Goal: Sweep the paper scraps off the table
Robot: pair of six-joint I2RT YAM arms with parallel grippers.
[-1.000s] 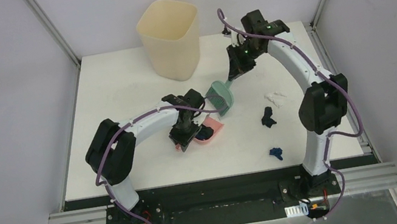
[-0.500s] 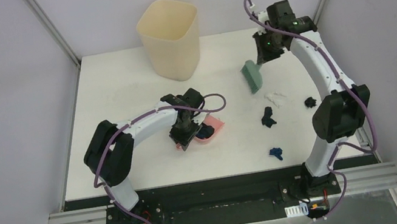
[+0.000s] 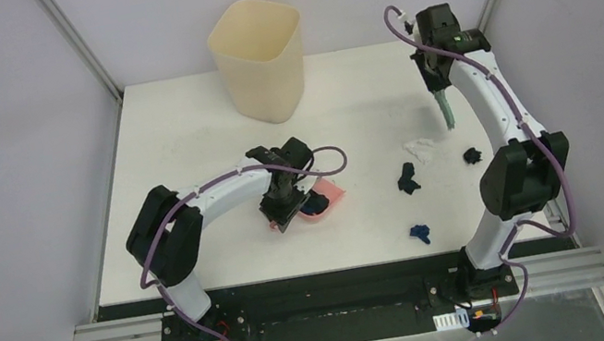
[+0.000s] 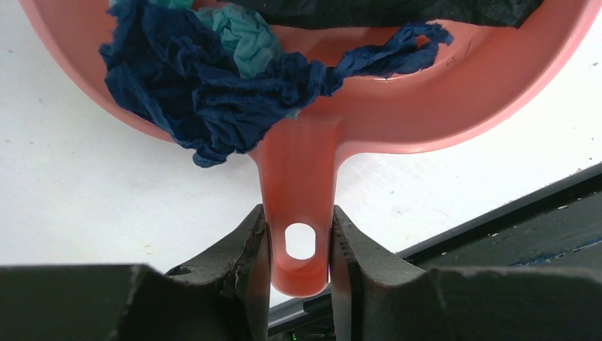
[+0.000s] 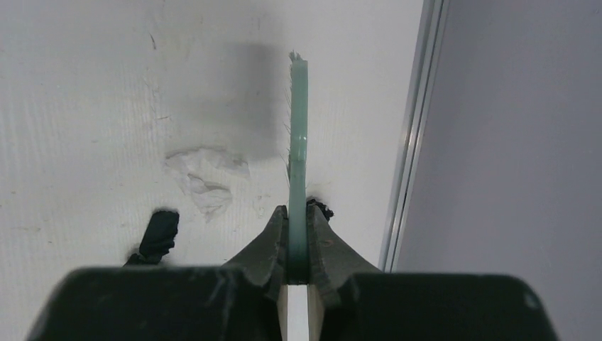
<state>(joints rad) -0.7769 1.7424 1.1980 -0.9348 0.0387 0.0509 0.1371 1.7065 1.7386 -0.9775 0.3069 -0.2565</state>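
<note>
My left gripper (image 3: 287,212) (image 4: 298,217) is shut on the handle of the pink dustpan (image 3: 328,196) (image 4: 298,170), which rests on the white table (image 3: 183,154). Dark blue (image 4: 199,92), teal (image 4: 245,35) and black (image 4: 390,11) paper scraps lie in the pan. My right gripper (image 3: 435,86) (image 5: 298,209) is shut on the green hand brush (image 3: 446,112) (image 5: 298,128), held edge-on above the table's far right. Loose scraps lie near it: a white one (image 3: 418,148) (image 5: 202,174), a black one (image 3: 470,156), a dark one (image 3: 407,178) (image 5: 160,231) and a blue one (image 3: 422,232).
A cream plastic bin (image 3: 258,61) stands at the back of the table, left of the right arm. A metal frame rail (image 5: 408,142) and a grey wall run close along the table's right edge, just beside the brush.
The right arm has carried the brush from beside the dustpan over to the far right of the table and turned it edge-on. The left arm and dustpan have stayed put.
</note>
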